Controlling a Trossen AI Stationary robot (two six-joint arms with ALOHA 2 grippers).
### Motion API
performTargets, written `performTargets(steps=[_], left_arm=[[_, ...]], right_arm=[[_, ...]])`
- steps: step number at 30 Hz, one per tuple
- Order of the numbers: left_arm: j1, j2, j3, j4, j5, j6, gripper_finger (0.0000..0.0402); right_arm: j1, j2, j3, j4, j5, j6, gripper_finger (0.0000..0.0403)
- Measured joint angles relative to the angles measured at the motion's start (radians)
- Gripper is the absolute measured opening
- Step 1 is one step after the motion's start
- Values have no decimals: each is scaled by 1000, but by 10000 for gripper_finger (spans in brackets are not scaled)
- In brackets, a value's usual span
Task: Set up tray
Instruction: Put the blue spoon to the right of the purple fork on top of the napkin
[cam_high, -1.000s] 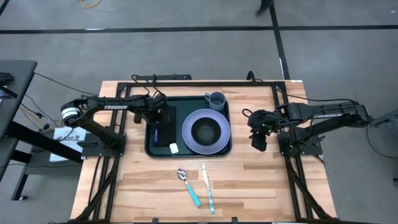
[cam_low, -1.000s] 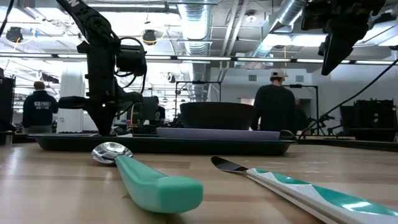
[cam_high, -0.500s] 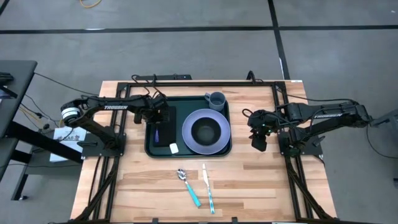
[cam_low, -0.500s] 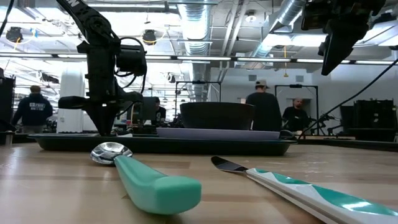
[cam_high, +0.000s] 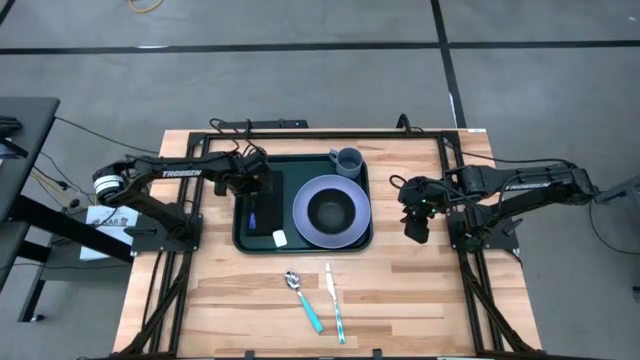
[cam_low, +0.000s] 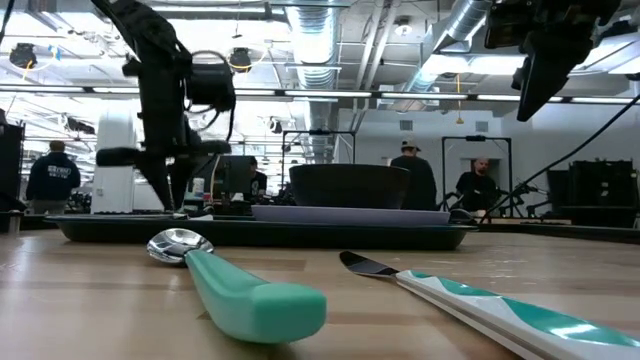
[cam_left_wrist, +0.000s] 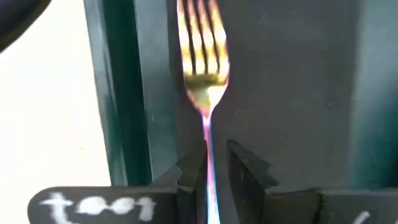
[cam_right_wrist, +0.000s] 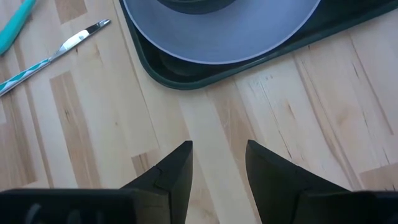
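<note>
The dark green tray (cam_high: 241, 236) sits mid-table. It holds a lavender plate (cam_high: 303, 215) with a dark bowl (cam_high: 330, 210), a grey-blue cup (cam_high: 346, 160) and a black napkin (cam_high: 268, 192). A fork (cam_left_wrist: 203, 56) with a purple-blue handle (cam_high: 251, 215) lies on the napkin. My left gripper (cam_left_wrist: 216, 167) points down over the fork's neck, narrowly open, with one finger on either side of it. My right gripper (cam_right_wrist: 219, 158) hangs open above bare wood right of the tray, raised well off the table in the low view (cam_low: 545, 70).
A teal-handled spoon (cam_high: 306, 299) and a teal-patterned knife (cam_high: 335, 302) lie on the wood near the table's near edge, in front of the tray. A small white object (cam_high: 279, 238) rests on the tray's near part. People stand in the room beyond the table.
My left gripper has risen a little above the fork, which stays lying on the napkin. The right arm has kept still.
</note>
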Motion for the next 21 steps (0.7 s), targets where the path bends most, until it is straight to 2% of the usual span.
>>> performTargets(steps=[6,9,15,21], left_arm=[[-47,-128,78,-62,-65,-1,48],[-120,-195,110,-51,-85,-61,48],[-448,-225,172,-45,-246,-399,48],[-792,-99,293,-53,-413,-816,38]], right_arm=[[0,0,0,-2,1,0,138],[0,0,0,-2,2,0,138],[0,0,0,1,1,0,138],[0,0,0,5,0,-23,138]])
